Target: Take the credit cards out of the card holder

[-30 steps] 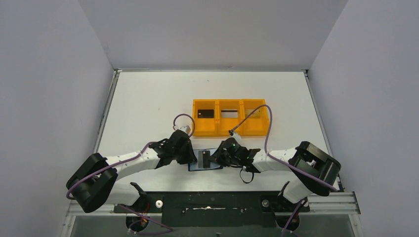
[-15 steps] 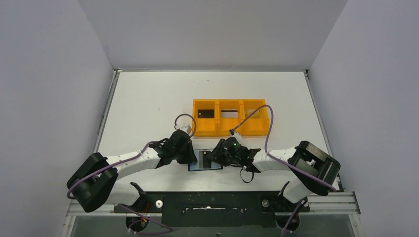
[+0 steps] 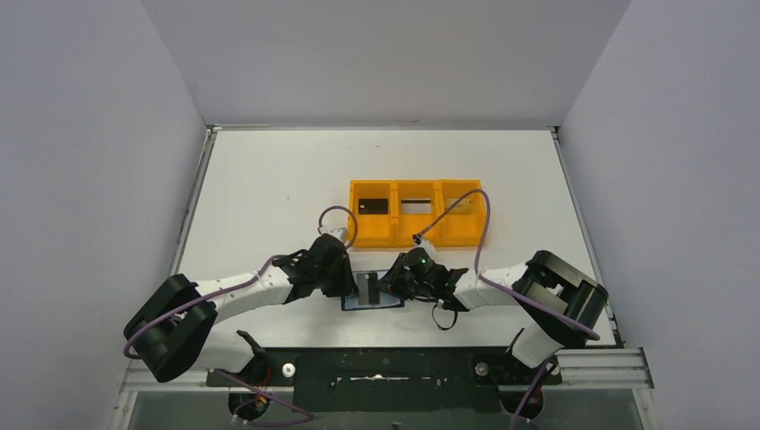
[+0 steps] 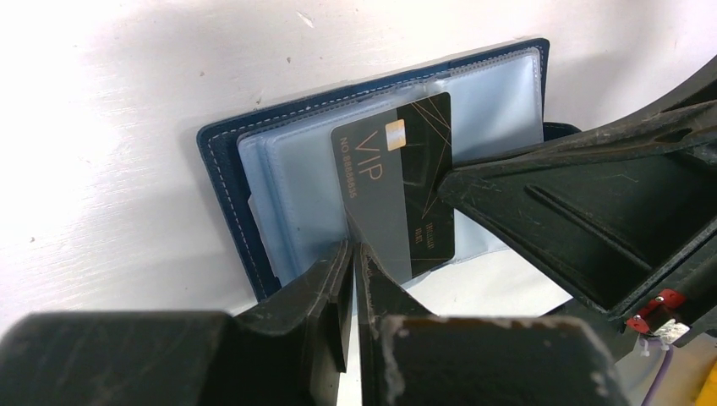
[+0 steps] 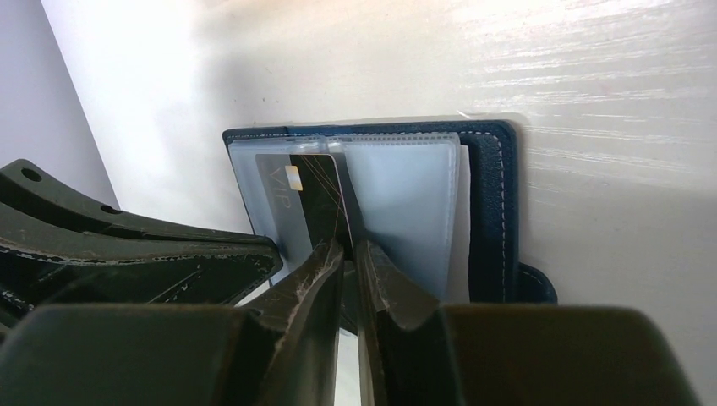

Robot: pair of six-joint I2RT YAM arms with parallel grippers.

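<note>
The dark navy card holder (image 3: 395, 303) lies open near the table's front edge, its clear sleeves up (image 4: 228, 194) (image 5: 490, 211). A black credit card marked VIP (image 4: 423, 186) (image 5: 304, 199) sticks partly out of a sleeve and stands tilted up (image 3: 370, 287). My right gripper (image 3: 384, 285) (image 5: 348, 245) is shut on the card's edge. My left gripper (image 3: 351, 285) (image 4: 353, 247) is shut on the clear sleeve flap beside the card. The two grippers face each other over the holder. Other cards in the holder are hidden.
An orange three-compartment tray (image 3: 418, 235) stands just behind the holder, with a dark card (image 3: 374, 206) in its left compartment and a pale card (image 3: 415, 206) in the middle one. Purple cables loop over both wrists. The front table edge is close.
The right gripper has shifted slightly left and the black card has tilted up from lying flat in the holder. The left gripper has stayed at the holder's left side.
</note>
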